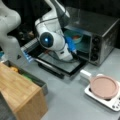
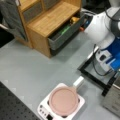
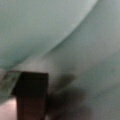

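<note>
1. Lower right of a front view, a round pink pan (image 1: 103,86) with a white handle sits on a white hotplate (image 1: 110,102), well apart from the arm.
2. Mid-frame, the toaster oven's glass door (image 1: 61,63) lies folded down flat, leaving the cavity reachable.
3. Farther back, a teal bowl (image 1: 74,36) rests inside the steel toaster oven (image 1: 100,32).
4. At the oven mouth, the gripper (image 1: 75,53) holds the bowl by its rim; the wrist view fills with teal wall (image 3: 37,27) beside one dark finger (image 3: 31,96). I cannot tell how far it is open.

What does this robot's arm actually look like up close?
The arm is made of rounded, glossy white segments with dark joint sections. One joint bears a round black cap with a glowing blue light. Blue parts sit near its wrist, and thin black cables trail beside it.
</note>
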